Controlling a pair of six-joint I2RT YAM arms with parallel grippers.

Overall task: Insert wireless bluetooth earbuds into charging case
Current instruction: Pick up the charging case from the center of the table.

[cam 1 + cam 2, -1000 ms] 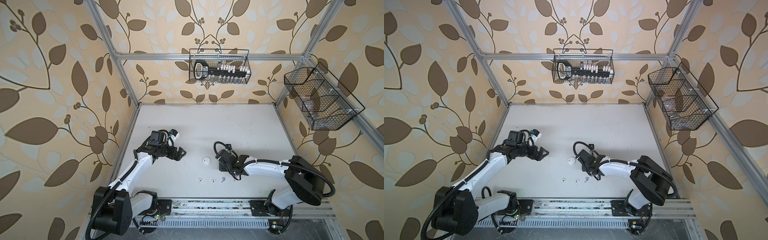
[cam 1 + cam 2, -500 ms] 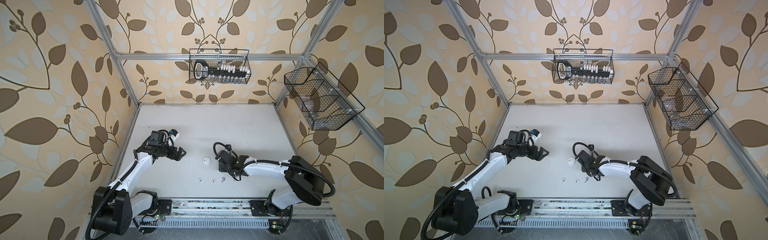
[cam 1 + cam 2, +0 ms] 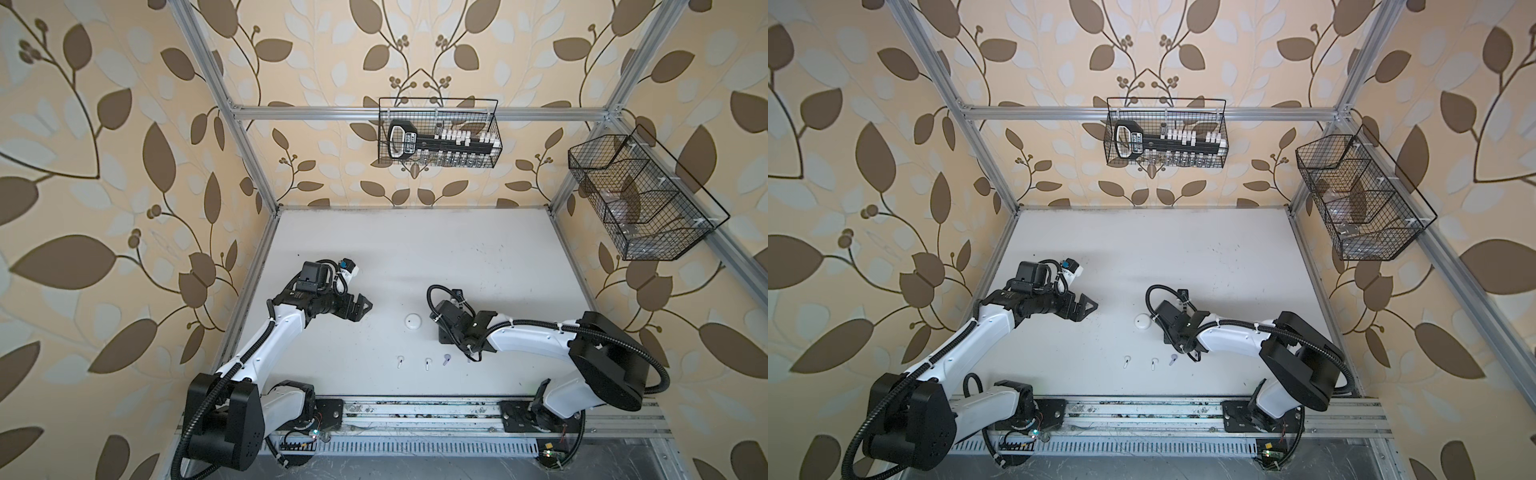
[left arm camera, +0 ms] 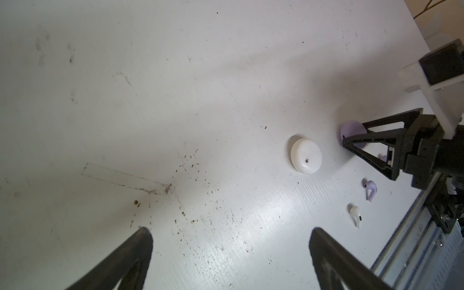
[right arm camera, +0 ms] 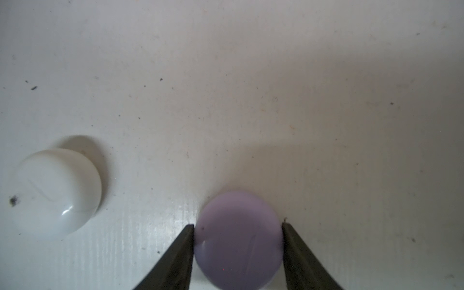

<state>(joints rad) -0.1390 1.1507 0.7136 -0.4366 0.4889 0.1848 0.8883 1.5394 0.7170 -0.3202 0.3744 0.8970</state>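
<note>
Two-armed reaching over the white table (image 3: 457, 249). Hovering with the left gripper (image 3: 365, 307) above the tabletop, apart from everything lying on it, jaws spread wide, grasping nothing. Reaching low with the right gripper (image 5: 238, 225) and pinching the round lavender case (image 5: 238, 246) from both sides, fingertips (image 5: 182, 251) pressing against its rim. Sitting near that case, closed and untouched: the round white case (image 5: 56, 190), between the two grippers in both top views. Lying loose in a row nearer the front rail (image 3: 415, 417), apart from both cases, each far smaller than a case: a white earbud (image 3: 400, 362), a second white earbud (image 3: 427, 363), a lavender earbud (image 3: 446, 360). Peeking out behind the right gripper's finger in the left wrist view: a second lavender earbud (image 4: 383, 157), mostly hidden.
</note>
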